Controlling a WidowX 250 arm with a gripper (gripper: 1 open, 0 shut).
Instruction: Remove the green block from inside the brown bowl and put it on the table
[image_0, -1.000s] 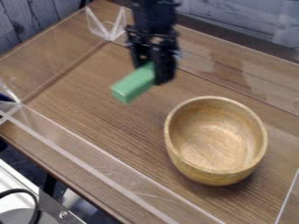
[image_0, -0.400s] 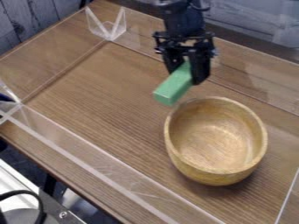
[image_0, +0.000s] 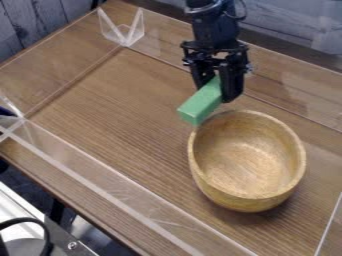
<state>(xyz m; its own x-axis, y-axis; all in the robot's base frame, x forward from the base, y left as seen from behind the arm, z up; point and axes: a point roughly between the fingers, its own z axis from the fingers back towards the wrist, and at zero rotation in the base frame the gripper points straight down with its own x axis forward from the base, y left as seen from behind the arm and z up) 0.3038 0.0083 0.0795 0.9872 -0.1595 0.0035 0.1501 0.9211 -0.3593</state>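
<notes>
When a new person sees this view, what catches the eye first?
Probably the large, round brown bowl, tan and bare inside, at the lower right of the wood table. Next comes the bright green block, which the black hand holds tilted just beyond the bowl's far rim, near the upper middle.

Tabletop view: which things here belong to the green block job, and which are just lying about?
Part of the job:
- green block, held in the gripper
- brown bowl
- table

Just there:
- clear plastic walls
- black cable
</notes>
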